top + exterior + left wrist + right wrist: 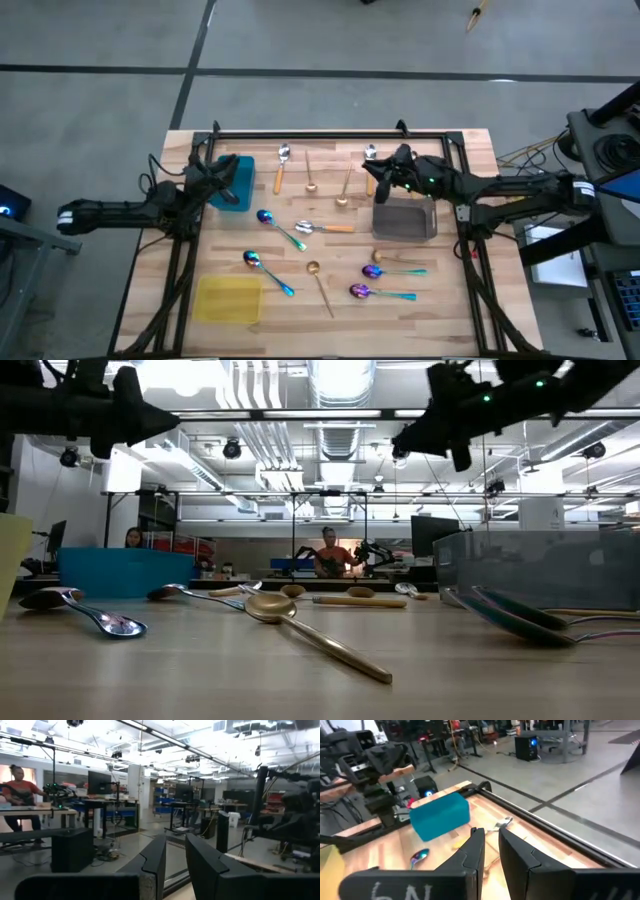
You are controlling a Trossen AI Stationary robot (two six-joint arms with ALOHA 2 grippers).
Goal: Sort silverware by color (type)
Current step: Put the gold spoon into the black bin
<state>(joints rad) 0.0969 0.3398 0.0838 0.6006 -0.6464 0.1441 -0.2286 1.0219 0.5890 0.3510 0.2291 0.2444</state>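
Observation:
The silverware lies loose on the wooden table. Orange-handled silver spoons and thin gold spoons lie toward the far edge. Iridescent teal-handled spoons lie mid-table and near the front. My left gripper hovers over the teal tray, held high. Its fingers stand a narrow gap apart with nothing between them. My right gripper hangs above the table's far part beside the grey tray. Its fingers are also slightly apart and hold nothing.
A yellow tray lies at the front left. A black frame rail runs along the table's far edge, with side rails by each arm. One gold spoon lies close to the front. People are at benches in the room beyond.

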